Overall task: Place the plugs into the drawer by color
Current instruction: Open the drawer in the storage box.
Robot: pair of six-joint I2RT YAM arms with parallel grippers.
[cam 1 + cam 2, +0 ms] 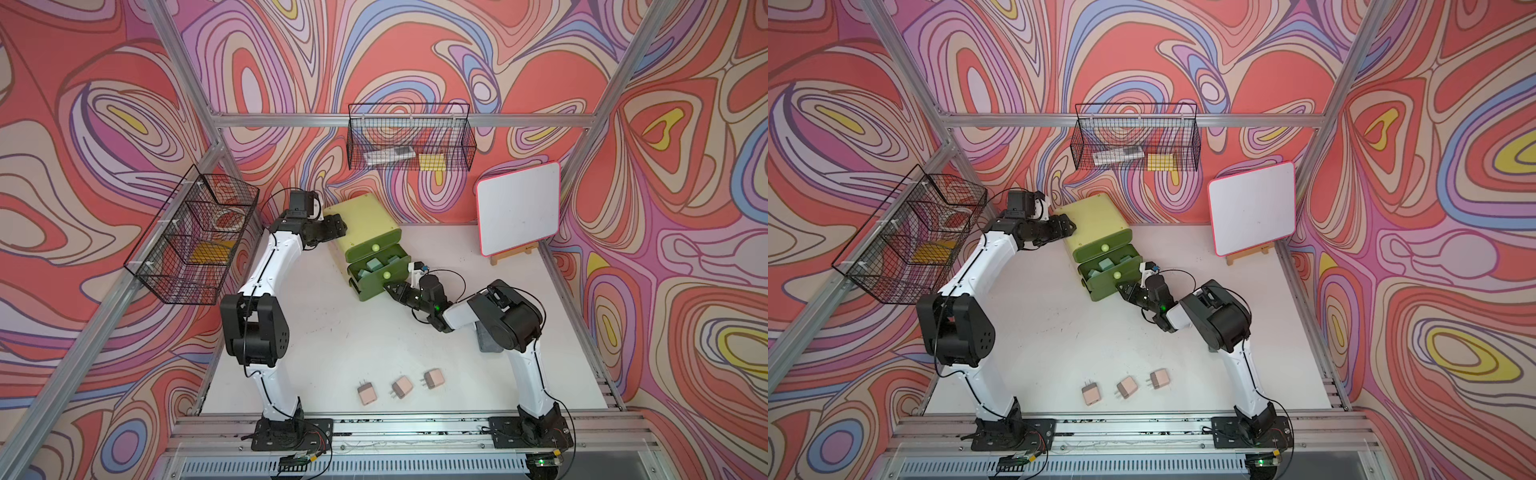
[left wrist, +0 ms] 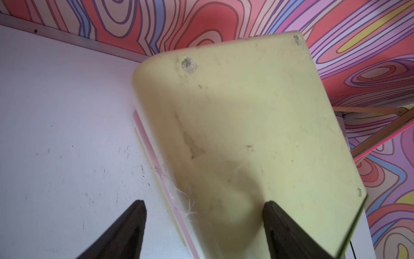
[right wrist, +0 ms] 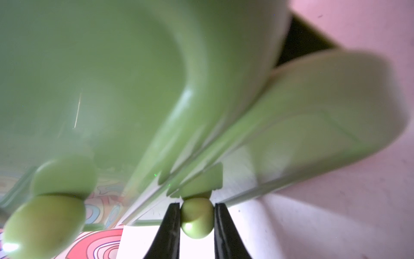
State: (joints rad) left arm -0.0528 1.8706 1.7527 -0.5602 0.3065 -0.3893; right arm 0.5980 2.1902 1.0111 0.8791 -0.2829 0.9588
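One white table (image 1: 332,340), and toward its back stands the drawer (image 1: 361,220), middle tray out. Left gripper (image 2: 203,203) part-open at its rear corner, gripping nothing; right gripper (image 3: 197,208) low at the front. Pink plugs (image 1: 402,387), three, lie near the table's front; teal plugs (image 1: 370,268) sit in the tray. Right jaws squeeze the bottom knob (image 3: 197,222).

You'll find the drawer (image 1: 365,226) at the counter's (image 1: 332,340) back; plugs (image 1: 371,266) lie in its open middle compartment, three more plugs (image 1: 402,387) well before it, the whiteboard (image 1: 519,208) to its right.
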